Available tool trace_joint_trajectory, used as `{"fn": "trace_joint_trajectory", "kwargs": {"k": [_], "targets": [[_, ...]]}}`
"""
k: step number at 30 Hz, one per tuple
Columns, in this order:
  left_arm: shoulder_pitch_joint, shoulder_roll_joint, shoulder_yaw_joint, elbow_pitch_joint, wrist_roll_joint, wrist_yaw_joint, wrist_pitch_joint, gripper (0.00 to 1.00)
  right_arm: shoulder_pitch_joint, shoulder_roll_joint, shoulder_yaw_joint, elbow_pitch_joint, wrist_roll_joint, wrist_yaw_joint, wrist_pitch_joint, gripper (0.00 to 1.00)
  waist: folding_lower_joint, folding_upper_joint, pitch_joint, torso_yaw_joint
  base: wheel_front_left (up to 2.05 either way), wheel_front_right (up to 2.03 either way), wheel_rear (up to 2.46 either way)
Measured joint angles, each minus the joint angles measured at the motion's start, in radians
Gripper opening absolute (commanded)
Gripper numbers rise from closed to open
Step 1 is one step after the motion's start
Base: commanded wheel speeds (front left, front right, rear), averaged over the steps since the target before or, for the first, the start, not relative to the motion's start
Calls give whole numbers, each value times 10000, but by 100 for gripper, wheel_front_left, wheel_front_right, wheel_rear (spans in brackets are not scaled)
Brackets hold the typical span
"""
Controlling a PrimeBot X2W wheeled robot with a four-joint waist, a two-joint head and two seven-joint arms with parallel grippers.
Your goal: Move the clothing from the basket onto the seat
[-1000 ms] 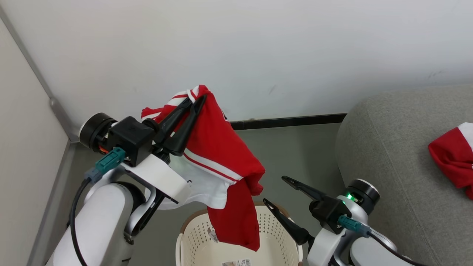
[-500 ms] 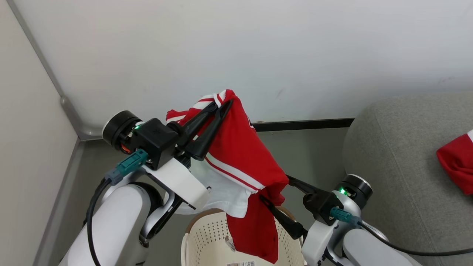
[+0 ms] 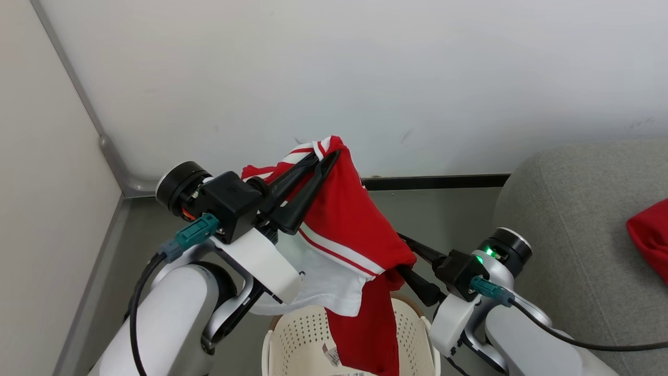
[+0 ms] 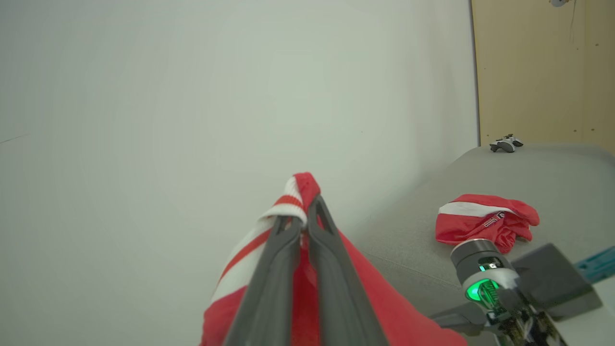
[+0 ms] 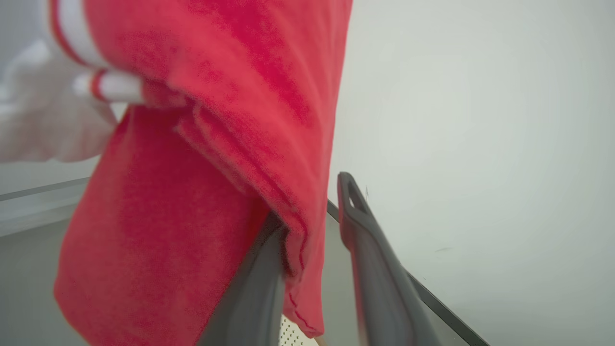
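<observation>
We look into a corner: a pale wall (image 3: 365, 78) fills the head view from 9 round to 3 o'clock, with a black baseboard (image 3: 443, 181) along its foot and grey floor (image 3: 449, 219) below. The seat (image 3: 574, 219) bulges in at 3 o'clock, and a second red garment (image 4: 483, 223) lies crumpled on its cushion. In the left wrist view a small game controller (image 4: 504, 143) rests at the top of the seat at 2 o'clock, against a wooden panel (image 4: 543, 67). The basket (image 3: 292, 347) stands on the floor at 6 o'clock, between our two arms.

The clothing (image 3: 349, 219) hangs in the air above the basket, its lower end dangling inside the rim.

Our left arm rises from 7 o'clock, wrist bent, fingers pointing to 1 o'clock. The left end effector (image 3: 327, 155) is pinched tight on the garment's striped top edge and carries it.

Our right arm comes in from 5 o'clock, fingers aimed at 10 o'clock under the hanging fabric. The right end effector (image 5: 312, 202) stands partly apart astride a red fold: one finger is against the cloth, and a gap shows beside the other.
</observation>
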Motion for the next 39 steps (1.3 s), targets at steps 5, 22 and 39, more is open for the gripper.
{"fn": "trace_joint_trajectory", "kwargs": {"k": [5,22,39], "targets": [[22,48,38,2,-190,-33,8,0,0,92,-40,217,-67,0,-31,0,0,0,15,-14,0,0,0],[995,155,520,683,-606,65,-316,0,258,286,-1519,-42,754,-2,-94,0,0,0,161,-363,0,0,0],[1595,-209,472,1011,-970,192,-1064,100,478,-21,-2855,-1360,1277,-2,-105,0,0,0,382,-726,0,0,0]]}}
